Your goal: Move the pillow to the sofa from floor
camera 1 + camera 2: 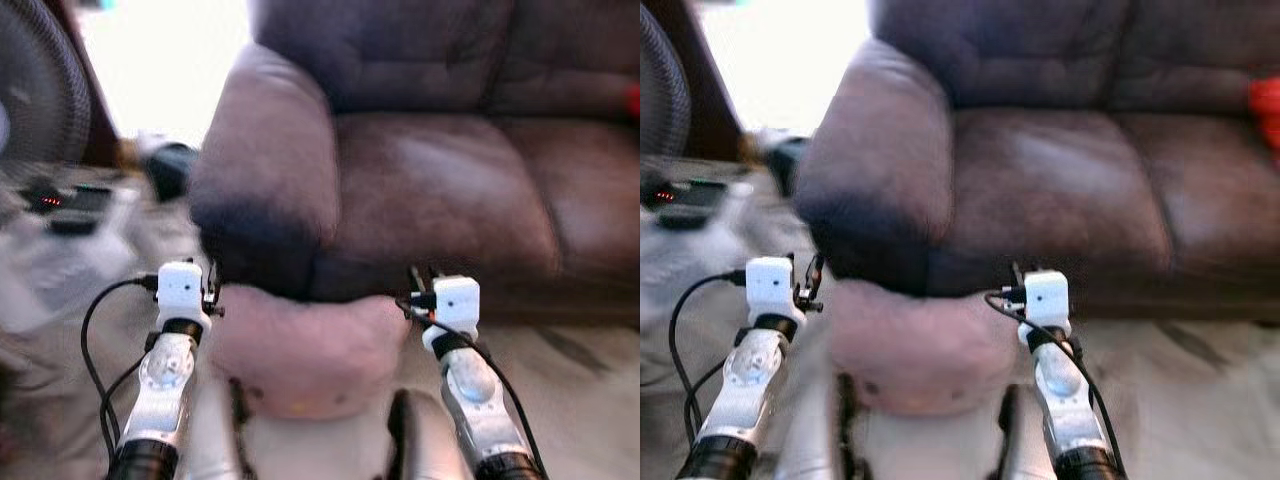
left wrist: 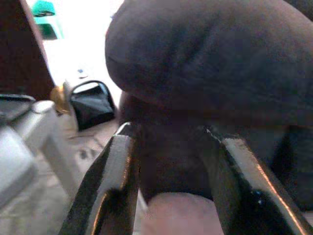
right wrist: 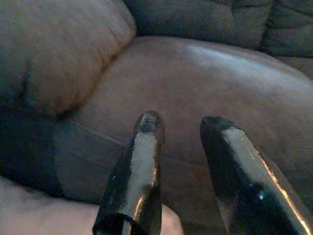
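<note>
The pillow [image 1: 310, 350], pale pink and soft, was between the two silver arms, in front of the brown sofa [image 1: 440, 190] and just under the front edge of its seat. The head views were blurred and I cannot tell for sure if it was on the floor or lifted from it. Its upper edge was close to the bottom of the big rounded armrest [image 1: 265, 170] of the sofa.

The left gripper [image 2: 168, 147] was at the left side of the pillow. In the left wrist view its two black fingers [image 2: 110, 181] stood apart, and a small pink part of the pillow was visible low between them, near their base. I cannot tell if they pressed on it. Beyond the fingertips was the dark underside of the armrest.

The right gripper [image 3: 183, 122] was at the right side of the pillow. Its fingers [image 3: 142, 166] were also spread, with a gap between the tips, and they pointed to the seat cushion [image 3: 205, 88] of the sofa. A pink corner of the pillow was visible near the base of these fingers.

To the left of the sofa there was a dark bag [image 1: 170, 170] on the floor, and a fan [image 1: 35, 90] stood at the far left. Something red [image 1: 1267, 110] lay at the right edge of the sofa seat.
</note>
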Available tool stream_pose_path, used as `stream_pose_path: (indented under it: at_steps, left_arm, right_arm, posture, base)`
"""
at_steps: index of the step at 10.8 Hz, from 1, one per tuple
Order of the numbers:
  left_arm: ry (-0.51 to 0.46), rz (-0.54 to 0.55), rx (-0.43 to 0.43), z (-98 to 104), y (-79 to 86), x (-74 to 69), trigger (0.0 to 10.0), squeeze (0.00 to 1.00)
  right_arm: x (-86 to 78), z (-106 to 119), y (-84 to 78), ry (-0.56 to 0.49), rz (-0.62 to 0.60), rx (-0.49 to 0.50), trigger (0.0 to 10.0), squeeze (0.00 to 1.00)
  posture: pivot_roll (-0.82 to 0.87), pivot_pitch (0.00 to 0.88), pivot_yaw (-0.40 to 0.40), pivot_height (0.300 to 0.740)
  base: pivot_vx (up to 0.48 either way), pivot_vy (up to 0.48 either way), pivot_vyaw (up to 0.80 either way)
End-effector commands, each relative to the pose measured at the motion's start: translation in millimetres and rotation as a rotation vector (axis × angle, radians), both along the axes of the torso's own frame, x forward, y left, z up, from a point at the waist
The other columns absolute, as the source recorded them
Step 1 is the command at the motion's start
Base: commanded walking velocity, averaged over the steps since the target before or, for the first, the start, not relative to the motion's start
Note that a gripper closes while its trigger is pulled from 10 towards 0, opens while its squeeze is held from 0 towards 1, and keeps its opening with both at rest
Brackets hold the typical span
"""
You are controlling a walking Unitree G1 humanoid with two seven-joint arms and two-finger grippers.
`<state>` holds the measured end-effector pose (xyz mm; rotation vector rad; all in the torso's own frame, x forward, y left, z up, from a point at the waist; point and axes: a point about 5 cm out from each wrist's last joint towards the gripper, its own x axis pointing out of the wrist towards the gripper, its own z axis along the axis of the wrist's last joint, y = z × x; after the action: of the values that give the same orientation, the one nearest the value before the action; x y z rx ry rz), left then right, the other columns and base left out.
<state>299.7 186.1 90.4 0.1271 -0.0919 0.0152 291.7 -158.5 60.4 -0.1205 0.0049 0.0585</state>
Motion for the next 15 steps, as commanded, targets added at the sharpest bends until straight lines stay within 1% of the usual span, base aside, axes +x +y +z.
stream_pose_path:
  at_steps: [1, 4, 7, 9, 11, 13, 15]
  left_arm:
    - [0.022, -0.004, -0.003, -5, -0.9, -1.5, 10.0, 0.00]
    - [0.034, -0.007, -0.001, -7, -1.3, -2.0, 10.0, 0.00]
    - [0.044, -0.010, -0.003, -8, -1.2, -2.1, 10.0, 0.00]
    - [0.068, -0.003, 0.000, -16, 2.2, -6.7, 10.0, 0.00]
    - [0.103, 0.001, 0.001, -24, 3.8, -10.7, 10.0, 0.00]
    - [0.107, -0.005, -0.004, -25, 2.7, -11.5, 10.0, 0.00]
    - [0.106, -0.007, -0.004, -24, 2.3, -9.7, 10.0, 0.00]
  right_arm:
    - [-1.1, -2, -3.2, 0.010, -0.010, 0.010, 10.0, 0.00]
    - [-3.2, -6, -5.6, 0.027, -0.031, 0.005, 10.0, 0.00]
    - [-10.1, -24, -10.4, 0.106, -0.069, 0.020, 10.0, 0.00]
    - [-16.9, -35, -14.5, 0.157, -0.101, 0.061, 10.0, 0.00]
    - [-18.9, -40, -16.8, 0.181, -0.118, 0.071, 10.0, 0.00]
    - [-16.4, -37, -16.5, 0.166, -0.113, 0.079, 10.0, 0.00]
    - [-13.5, -33, -12.5, 0.151, -0.091, 0.080, 10.0, 0.00]
  posture:
    - [0.07, 0.083, -0.068, 0.510]
    - [0.07, 0.087, -0.068, 0.510]
    - [0.07, 0.090, -0.069, 0.510]
    - [0.07, 0.090, -0.066, 0.510]
    - [0.07, 0.091, -0.066, 0.510]
    - [0.07, 0.090, -0.067, 0.510]
    - [0.07, 0.090, -0.068, 0.510]
  base:
    - [0.000, 0.000, 0.00]
    - [0.000, 0.000, 0.00]
    - [0.000, 0.000, 0.00]
    - [0.000, 0.000, 0.00]
    - [0.000, 0.000, 0.00]
    - [0.000, 0.000, 0.00]
    - [0.000, 0.000, 0.00]
